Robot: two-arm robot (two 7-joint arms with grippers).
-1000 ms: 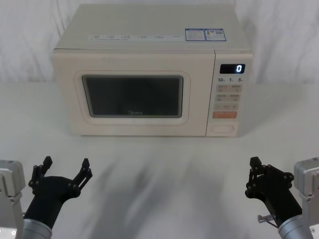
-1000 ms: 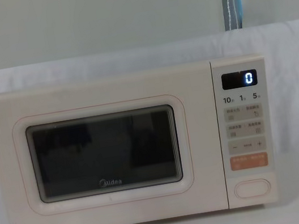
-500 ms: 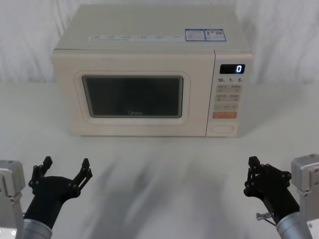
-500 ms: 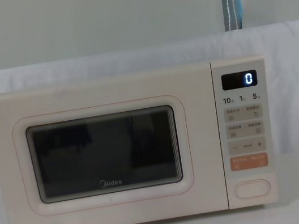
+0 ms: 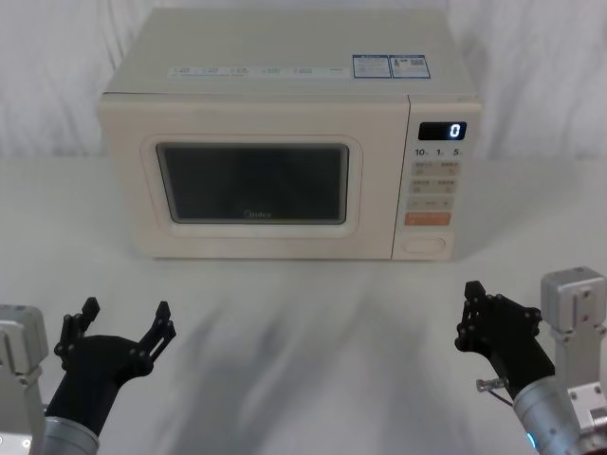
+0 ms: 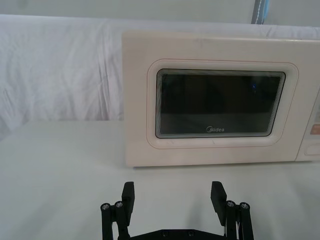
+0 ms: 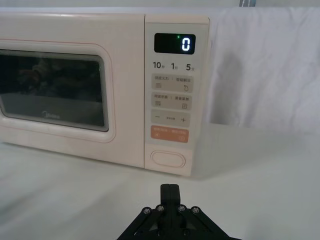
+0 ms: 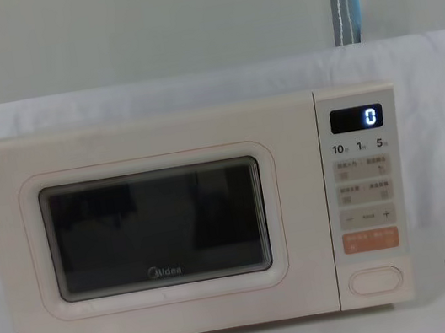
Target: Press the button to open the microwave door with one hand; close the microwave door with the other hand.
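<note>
Cream microwave door (image 5: 251, 194) shut | button (image 7: 168, 159) untouched | left gripper (image 5: 123, 327) near-left, spread wide, empty | right gripper (image 5: 468, 308) near-right, fingers together, empty

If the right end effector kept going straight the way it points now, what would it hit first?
Probably the microwave's control panel, near the oval button: the right end effector, shut, sits just below that button in its wrist view, with bare table between. Depth is unclear.
</note>
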